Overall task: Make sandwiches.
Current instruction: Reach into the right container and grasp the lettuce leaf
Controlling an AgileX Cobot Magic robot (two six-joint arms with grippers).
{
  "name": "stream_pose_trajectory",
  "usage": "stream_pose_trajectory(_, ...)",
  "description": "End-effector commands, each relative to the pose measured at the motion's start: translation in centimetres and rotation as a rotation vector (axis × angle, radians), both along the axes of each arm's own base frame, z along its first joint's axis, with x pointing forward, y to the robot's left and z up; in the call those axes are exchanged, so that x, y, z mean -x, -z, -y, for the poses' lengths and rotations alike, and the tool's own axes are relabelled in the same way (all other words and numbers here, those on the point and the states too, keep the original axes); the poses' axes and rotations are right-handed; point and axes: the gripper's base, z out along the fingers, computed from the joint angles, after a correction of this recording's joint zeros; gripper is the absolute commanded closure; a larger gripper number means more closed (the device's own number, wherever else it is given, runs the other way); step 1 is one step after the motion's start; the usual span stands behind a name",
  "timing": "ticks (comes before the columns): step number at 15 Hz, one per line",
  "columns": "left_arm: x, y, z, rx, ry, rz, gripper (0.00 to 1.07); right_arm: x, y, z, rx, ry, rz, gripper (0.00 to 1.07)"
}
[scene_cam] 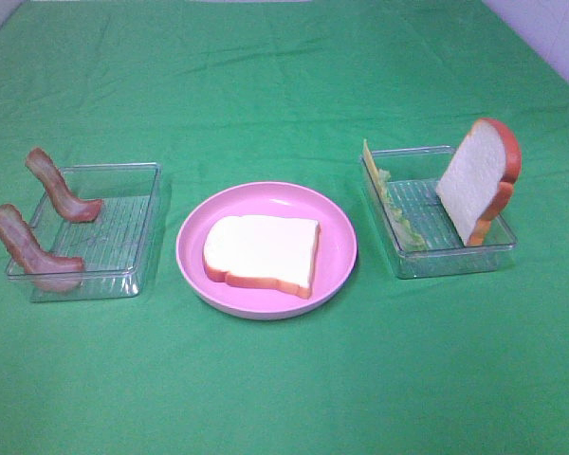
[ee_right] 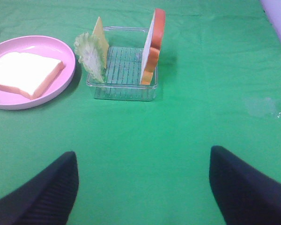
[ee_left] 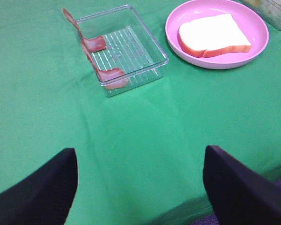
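Note:
A white bread slice (scene_cam: pixel 262 253) with an orange-brown crust lies flat on the round pink plate (scene_cam: pixel 337 227) in the middle. A second bread slice (scene_cam: pixel 476 180) leans upright in the right clear tray (scene_cam: pixel 446 261), beside green lettuce (scene_cam: pixel 398 213) and a yellow cheese square (scene_cam: pixel 367 156). Two reddish-brown bacon strips (scene_cam: pixel 62 190) (scene_cam: pixel 28 251) lean on the rim of the left clear tray (scene_cam: pixel 123 275). My left gripper (ee_left: pixel 140 187) is open over bare cloth near the table's front edge, well short of the bacon (ee_left: pixel 96 44). Likewise my right gripper (ee_right: pixel 143 187) is open, well back from the lettuce (ee_right: pixel 90 56), cheese (ee_right: pixel 100 35) and bread (ee_right: pixel 152 47). Neither arm shows in the exterior high view.
A green cloth (scene_cam: pixel 284 379) covers the whole table. A pale wall (scene_cam: pixel 550 38) borders the back right corner. In the left wrist view the cloth ends at the table's front edge (ee_left: pixel 196 216) close to the gripper.

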Motion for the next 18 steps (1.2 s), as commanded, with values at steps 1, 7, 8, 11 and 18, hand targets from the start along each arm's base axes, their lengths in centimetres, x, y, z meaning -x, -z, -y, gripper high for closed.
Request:
stream_pose_trajectory(1,-0.2,0.2,0.5,0.003,0.059,0.034,0.35,-0.1,0.1,0.0,0.009,0.008,0.009,0.33)
stream_pose_trajectory(7,-0.1,0.2,0.5,0.004,0.070,0.035,0.35,-0.7,-0.5,0.0,-0.092,0.066,-0.004,0.36)
stream_pose_trajectory(8,-0.1,0.2,0.5,0.004,0.070,0.035,0.35,-1.4,-0.9,0.0,-0.100,0.069,-0.015,0.37)
stream_pose_trajectory(11,-0.1,0.2,0.5,0.004,0.070,0.035,0.35,-4.3,-2.1,-0.2,-0.141,0.066,-0.091,0.37)
stream_pose_trajectory(18,-0.1,0.2,0.5,0.004,0.070,0.035,0.35,-16.0,-2.7,-2.1,-0.247,-0.141,-0.554,0.37)
